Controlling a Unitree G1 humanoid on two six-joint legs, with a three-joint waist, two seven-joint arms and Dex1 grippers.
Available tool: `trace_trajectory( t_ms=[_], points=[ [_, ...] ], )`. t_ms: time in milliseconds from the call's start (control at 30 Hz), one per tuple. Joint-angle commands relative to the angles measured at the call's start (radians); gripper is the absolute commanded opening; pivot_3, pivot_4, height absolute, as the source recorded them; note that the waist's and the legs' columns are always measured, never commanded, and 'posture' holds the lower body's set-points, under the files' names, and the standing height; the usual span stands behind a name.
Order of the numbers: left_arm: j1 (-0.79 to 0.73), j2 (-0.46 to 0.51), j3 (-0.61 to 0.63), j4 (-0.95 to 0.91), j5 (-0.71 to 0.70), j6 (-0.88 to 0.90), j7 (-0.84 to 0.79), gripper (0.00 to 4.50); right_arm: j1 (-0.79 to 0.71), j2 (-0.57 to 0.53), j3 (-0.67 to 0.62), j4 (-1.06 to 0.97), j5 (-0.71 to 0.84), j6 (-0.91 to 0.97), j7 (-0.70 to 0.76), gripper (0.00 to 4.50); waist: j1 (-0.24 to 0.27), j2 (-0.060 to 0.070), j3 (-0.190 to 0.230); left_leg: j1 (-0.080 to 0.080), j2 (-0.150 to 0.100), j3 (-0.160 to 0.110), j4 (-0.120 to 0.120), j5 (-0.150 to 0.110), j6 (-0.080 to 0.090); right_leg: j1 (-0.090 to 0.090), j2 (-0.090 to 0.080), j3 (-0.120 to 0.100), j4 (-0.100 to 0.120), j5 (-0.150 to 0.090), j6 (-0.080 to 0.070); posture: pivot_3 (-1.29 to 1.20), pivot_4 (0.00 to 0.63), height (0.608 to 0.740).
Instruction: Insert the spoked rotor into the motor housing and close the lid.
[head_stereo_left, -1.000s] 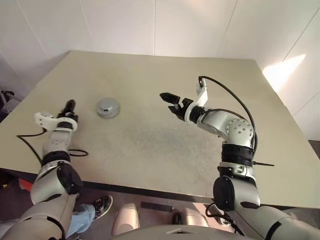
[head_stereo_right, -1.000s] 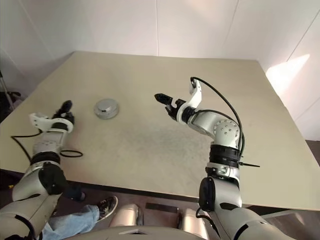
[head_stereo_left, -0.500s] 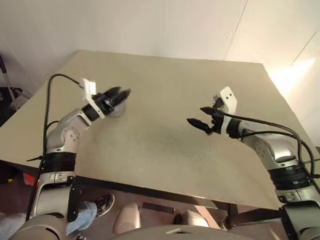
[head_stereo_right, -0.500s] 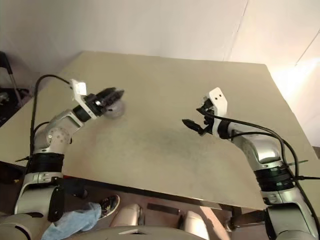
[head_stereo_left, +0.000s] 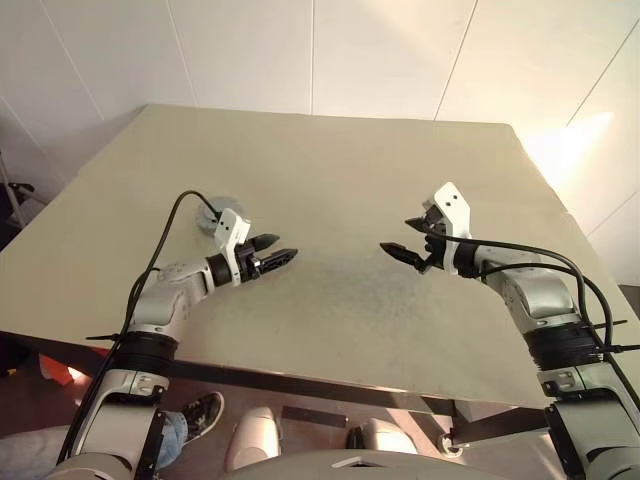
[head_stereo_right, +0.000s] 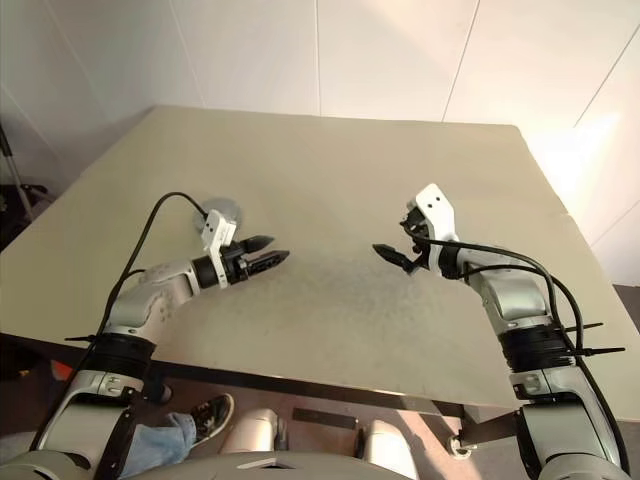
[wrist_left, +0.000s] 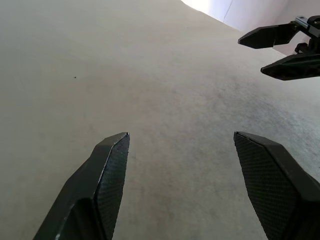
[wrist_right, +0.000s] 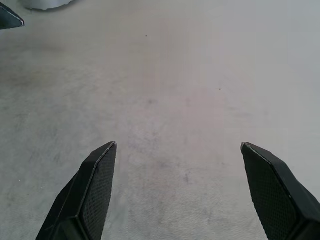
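On the left side of the wide beige worktop (head_stereo_left: 330, 160) sits a round, shallow, silver-grey metal piece (head_stereo_right: 224, 211). It is partly hidden behind the white wrist block of the left arm, so I cannot tell if it is the motor housing alone or the housing with its lid already on. No spoked rotor is lying loose on the bare surface, so my judgement is that the assembly is perhaps already finished, but this is not sure.

The left claw (head_stereo_left: 275, 256) hovers above the worktop, just in front of that metal piece and not touching it. It points toward the middle of the worktop, away from the piece. Its two black fingers stand apart and hold nothing; the left wrist view has only bare surface between them.

More to the right, the right claw (head_stereo_left: 401, 252) also hangs above the worktop, well apart from the metal piece. It points back toward the left claw, so the two face each other across an empty gap. Its fingers are spread wide with nothing between them. This posture seems like a neutral waiting position, not an approach to grasp.
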Motion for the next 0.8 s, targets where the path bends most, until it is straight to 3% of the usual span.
trace_trajectory(
  t_ms=[33,800],
  points=[
    [-0.021,0.002,0.008,-0.007,0.020,-0.026,0.001,3.51,-0.032,0.010,-0.029,0.010,-0.019,-0.033,0.003,4.50,0.000,0.000,0.000,0.000,0.000,0.000,0.000,0.000,0.000,0.000,0.000,0.000,0.000,0.000,0.000,0.00,0.000,0.740],
    [-0.104,-0.064,-0.020,0.052,0.079,-0.059,-0.020,3.51,-0.004,0.055,-0.065,-0.013,-0.069,-0.021,-0.055,4.50,0.001,0.000,0.000,0.000,0.000,0.000,0.000,0.001,0.002,0.000,0.000,0.000,0.000,0.000,-0.001,0.00,0.000,0.740]
  ],
)
